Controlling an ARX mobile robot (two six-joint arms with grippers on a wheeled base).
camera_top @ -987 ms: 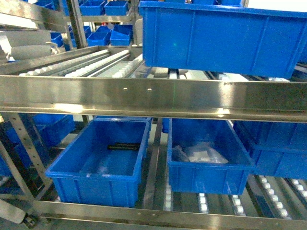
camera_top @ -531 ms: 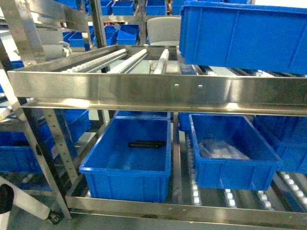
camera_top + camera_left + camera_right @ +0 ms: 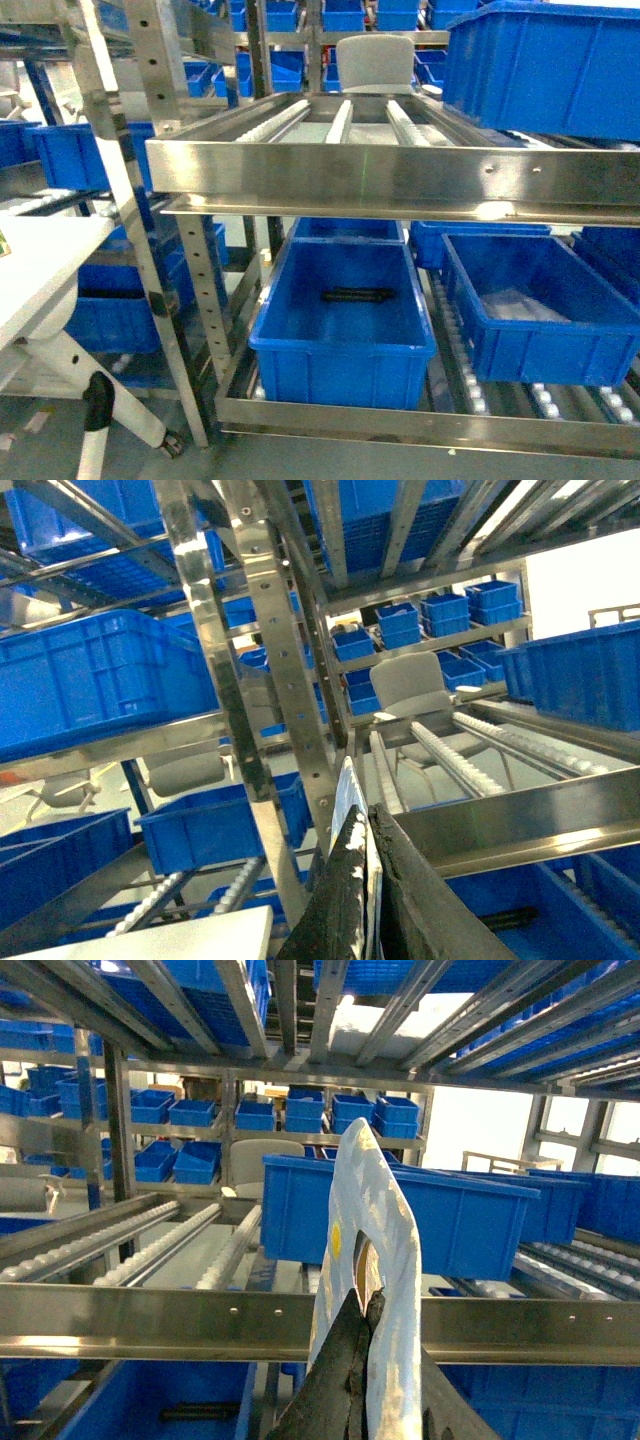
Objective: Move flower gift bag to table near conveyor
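Your conveyor (image 3: 345,125) fills the head frame's centre; the white bench (image 3: 40,262) sits at left edge. Right pincer (image 3: 362,1345) is closed on the pale gift bag (image 3: 385,1260), centre of its wrist frame. Left pincer (image 3: 368,865) is pinched on a thin white edge.

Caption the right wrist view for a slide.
Right pincer shut on pale flower gift bag, facing the conveyor and a blue bin.

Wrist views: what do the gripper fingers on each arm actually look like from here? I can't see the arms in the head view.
Only the fingers show. The left gripper has long, tapering black fingers with a rough matte surface, whitish scuffs along one edge. The right gripper has similar slim dark fingers narrowing to thin tips. No cables, markings or arm links are visible in either wrist view, and the head view shows no arm.
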